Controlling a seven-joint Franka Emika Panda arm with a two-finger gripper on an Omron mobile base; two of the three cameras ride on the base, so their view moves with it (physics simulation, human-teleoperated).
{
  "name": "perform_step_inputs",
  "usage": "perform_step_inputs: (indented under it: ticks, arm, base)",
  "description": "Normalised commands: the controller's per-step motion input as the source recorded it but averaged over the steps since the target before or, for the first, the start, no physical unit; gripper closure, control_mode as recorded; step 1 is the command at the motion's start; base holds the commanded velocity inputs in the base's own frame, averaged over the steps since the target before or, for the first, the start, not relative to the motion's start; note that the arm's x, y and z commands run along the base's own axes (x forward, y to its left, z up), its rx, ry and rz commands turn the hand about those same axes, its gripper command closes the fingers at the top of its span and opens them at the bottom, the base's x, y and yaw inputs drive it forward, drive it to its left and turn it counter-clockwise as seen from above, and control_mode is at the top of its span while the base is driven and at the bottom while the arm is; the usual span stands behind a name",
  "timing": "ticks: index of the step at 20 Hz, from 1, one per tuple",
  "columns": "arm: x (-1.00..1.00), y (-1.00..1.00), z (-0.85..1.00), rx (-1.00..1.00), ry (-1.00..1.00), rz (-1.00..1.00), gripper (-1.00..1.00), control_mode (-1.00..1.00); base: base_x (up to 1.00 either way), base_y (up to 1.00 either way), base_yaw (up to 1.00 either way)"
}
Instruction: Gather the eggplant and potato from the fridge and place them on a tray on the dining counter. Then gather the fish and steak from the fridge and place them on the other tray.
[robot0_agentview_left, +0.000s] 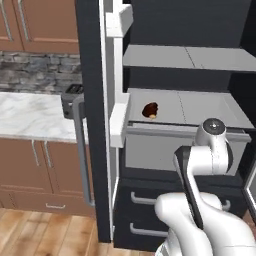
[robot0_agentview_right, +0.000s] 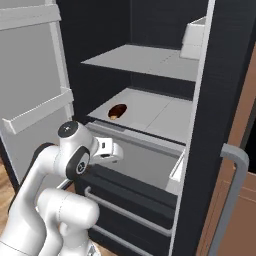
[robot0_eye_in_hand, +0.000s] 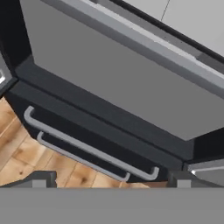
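The black fridge (robot0_agentview_left: 92, 100) stands with both doors open. On its lower grey shelf (robot0_agentview_right: 150, 107) lies a small dark red-brown lump (robot0_agentview_left: 150, 110) (robot0_agentview_right: 117, 111), which looks like the steak. My gripper (robot0_agentview_right: 111, 150) hangs in front of the grey crisper drawer (robot0_eye_in_hand: 109, 83), below that shelf and to the right of the lump. It is open, and its fingertips (robot0_eye_in_hand: 39, 180) stand wide apart with nothing between them. Below it are the two black drawers with silver bar handles (robot0_eye_in_hand: 87, 148). The eggplant, potato, fish, trays and dining counter are out of view.
The left door (robot0_agentview_right: 35, 75) carries white bins, and the right door's silver handle (robot0_agentview_right: 235, 160) juts out. Left of the fridge is a marble wall counter (robot0_agentview_left: 30, 115) with a dark toaster (robot0_agentview_left: 72, 97), over wood cabinets. Wooden floor (robot0_eye_in_hand: 26, 148) lies below.
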Motion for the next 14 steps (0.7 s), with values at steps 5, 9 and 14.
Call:
perform_step_inputs:
  ticks: [5, 9, 14]
  arm:
    - [0.0, 0.0, 0.0, 0.0, 0.0, 0.0, -1.0, 1.0]
    - [0.0, 0.0, 0.0, 0.0, 0.0, 0.0, -1.0, 1.0]
    - [0.0, 0.0, 0.0, 0.0, 0.0, 0.0, -1.0, 1.0]
  base:
    - [0.44, -0.15, -0.13]
    - [0.81, 0.0, -0.04]
    - [0.98, 0.0, 0.0]
